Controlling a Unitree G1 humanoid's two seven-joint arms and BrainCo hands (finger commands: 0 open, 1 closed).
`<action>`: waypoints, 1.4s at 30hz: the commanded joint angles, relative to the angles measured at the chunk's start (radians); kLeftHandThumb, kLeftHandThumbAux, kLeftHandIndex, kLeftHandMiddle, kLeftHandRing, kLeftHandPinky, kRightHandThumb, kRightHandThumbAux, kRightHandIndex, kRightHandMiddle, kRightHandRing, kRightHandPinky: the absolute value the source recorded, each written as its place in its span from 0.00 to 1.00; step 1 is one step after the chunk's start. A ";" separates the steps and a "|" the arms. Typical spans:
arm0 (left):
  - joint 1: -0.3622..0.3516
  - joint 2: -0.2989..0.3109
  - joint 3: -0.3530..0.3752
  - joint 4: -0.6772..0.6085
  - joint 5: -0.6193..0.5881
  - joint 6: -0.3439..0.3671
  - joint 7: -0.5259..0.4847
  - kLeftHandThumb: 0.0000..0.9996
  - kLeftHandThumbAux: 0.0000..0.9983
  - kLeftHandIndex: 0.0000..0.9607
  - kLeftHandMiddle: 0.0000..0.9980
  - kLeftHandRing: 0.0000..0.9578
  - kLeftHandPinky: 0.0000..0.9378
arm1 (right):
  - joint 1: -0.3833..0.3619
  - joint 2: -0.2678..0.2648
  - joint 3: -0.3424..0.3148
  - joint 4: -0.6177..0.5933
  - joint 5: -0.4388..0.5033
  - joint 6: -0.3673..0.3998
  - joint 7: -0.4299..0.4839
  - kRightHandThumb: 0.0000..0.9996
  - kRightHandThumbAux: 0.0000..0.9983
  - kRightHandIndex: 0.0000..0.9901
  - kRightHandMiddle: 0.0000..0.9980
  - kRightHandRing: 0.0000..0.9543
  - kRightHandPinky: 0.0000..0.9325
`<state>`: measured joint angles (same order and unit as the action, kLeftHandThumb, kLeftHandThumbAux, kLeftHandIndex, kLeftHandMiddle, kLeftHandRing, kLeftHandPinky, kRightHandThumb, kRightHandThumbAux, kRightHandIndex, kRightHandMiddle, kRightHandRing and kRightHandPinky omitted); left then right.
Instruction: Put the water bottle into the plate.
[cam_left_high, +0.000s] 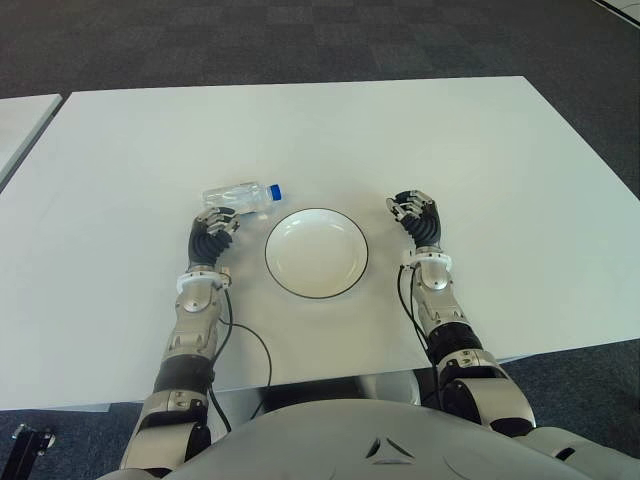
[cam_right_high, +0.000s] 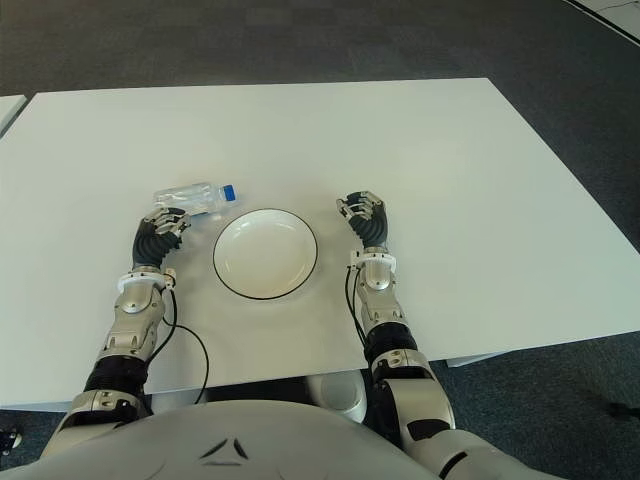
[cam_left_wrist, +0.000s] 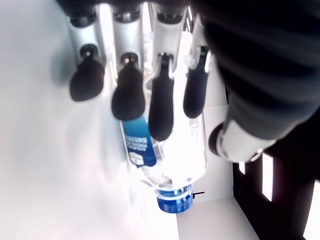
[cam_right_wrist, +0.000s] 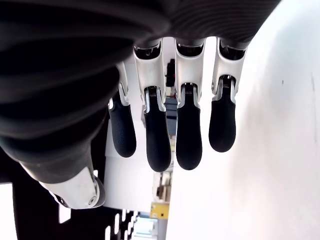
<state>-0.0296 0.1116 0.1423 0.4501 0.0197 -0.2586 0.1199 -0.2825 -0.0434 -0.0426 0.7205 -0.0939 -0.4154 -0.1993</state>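
Observation:
A clear water bottle (cam_left_high: 240, 196) with a blue cap and blue label lies on its side on the white table (cam_left_high: 300, 130), just left of and beyond the plate's far left rim. The white plate (cam_left_high: 316, 252) with a dark rim holds nothing. My left hand (cam_left_high: 213, 228) is right in front of the bottle, fingertips close to its near side. In the left wrist view its fingers (cam_left_wrist: 161, 100) hang spread over the bottle (cam_left_wrist: 170, 165) without closing on it. My right hand (cam_left_high: 415, 213) shows to the right of the plate, its fingers (cam_right_wrist: 170, 135) relaxed and holding nothing.
A black cable (cam_left_high: 255, 350) loops on the table beside my left forearm. A second white table's corner (cam_left_high: 20, 120) shows at the far left. Dark carpet (cam_left_high: 300, 40) lies beyond the table's far edge.

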 joint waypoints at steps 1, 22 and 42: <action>0.010 0.000 0.000 0.013 -0.004 0.010 -0.012 0.84 0.67 0.43 0.55 0.78 0.80 | 0.016 -0.004 0.007 -0.013 -0.007 0.030 0.011 0.71 0.73 0.43 0.51 0.54 0.58; 0.175 0.023 -0.042 -0.442 0.331 0.069 0.161 0.84 0.68 0.41 0.56 0.79 0.80 | 0.018 -0.015 0.014 -0.013 -0.003 0.029 0.029 0.71 0.73 0.44 0.51 0.54 0.57; 0.120 0.163 -0.120 -0.484 0.833 0.188 0.435 0.84 0.68 0.41 0.55 0.68 0.65 | 0.016 -0.014 0.009 -0.007 0.004 0.036 0.037 0.71 0.73 0.43 0.51 0.54 0.58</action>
<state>0.1049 0.2478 0.0384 -0.0308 0.8049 -0.0953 0.5483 -0.2754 -0.0594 -0.0288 0.7015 -0.0924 -0.4052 -0.1642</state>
